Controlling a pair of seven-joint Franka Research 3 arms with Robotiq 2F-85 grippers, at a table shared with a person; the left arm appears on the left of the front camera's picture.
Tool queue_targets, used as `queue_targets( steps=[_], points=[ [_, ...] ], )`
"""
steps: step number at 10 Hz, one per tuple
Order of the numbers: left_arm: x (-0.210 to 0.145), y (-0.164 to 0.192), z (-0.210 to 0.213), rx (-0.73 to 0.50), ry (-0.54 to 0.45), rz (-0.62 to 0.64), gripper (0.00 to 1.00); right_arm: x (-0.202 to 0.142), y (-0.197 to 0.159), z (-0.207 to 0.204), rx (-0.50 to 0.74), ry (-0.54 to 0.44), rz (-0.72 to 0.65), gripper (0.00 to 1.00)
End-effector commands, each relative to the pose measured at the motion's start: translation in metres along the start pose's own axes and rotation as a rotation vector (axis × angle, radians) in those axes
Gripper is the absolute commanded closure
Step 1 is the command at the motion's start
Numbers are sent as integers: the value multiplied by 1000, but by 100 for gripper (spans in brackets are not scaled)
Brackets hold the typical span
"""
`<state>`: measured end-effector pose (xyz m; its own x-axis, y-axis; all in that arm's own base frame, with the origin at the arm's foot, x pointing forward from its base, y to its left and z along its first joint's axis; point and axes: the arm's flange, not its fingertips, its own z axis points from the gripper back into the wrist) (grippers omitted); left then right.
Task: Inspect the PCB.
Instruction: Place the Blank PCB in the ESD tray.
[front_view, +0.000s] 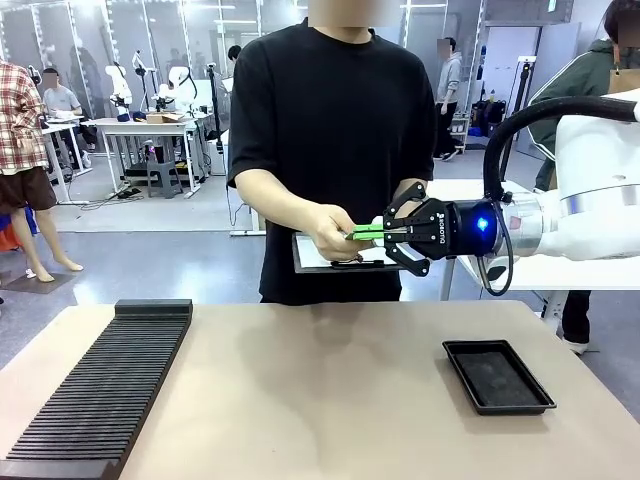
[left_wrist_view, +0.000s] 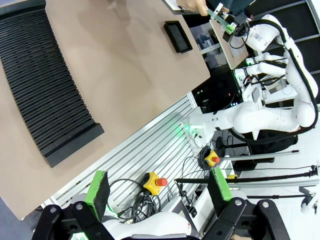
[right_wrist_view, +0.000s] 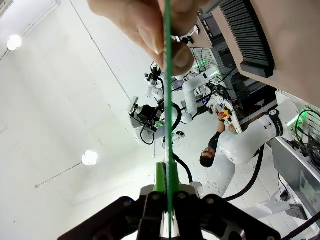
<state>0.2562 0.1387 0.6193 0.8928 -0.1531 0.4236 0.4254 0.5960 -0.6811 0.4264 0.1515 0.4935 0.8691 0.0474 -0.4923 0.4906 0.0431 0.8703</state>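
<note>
Right tool (front_view: 385, 232) clamped on the PCB (front_view: 365, 232), held edge-on in the air past the table's (front_view: 320, 400) far edge, about 3 o'clock from the middle of the front view. Person's hand (front_view: 335, 235) pinches the PCB's other end, clipboard (front_view: 312, 258) just below. Left tool (left_wrist_view: 159, 192) spread wide, above the table's near edge. Black tray (front_view: 497, 377) at 4 o'clock, slotted black rack (front_view: 100, 390) at 8 o'clock.

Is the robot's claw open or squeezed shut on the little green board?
Shut. The right gripper pinches one end of the PCB; the person's hand holds the other end.
</note>
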Motion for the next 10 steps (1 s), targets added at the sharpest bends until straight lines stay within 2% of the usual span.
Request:
queue_targets(
  steps=[1, 10],
  points=[
    [1, -3, 2, 19, 5, 11, 0, 0, 3, -1, 1, 2, 3, 100],
    [1, -3, 2, 19, 5, 11, 0, 0, 3, -1, 1, 2, 3, 100]
  ],
)
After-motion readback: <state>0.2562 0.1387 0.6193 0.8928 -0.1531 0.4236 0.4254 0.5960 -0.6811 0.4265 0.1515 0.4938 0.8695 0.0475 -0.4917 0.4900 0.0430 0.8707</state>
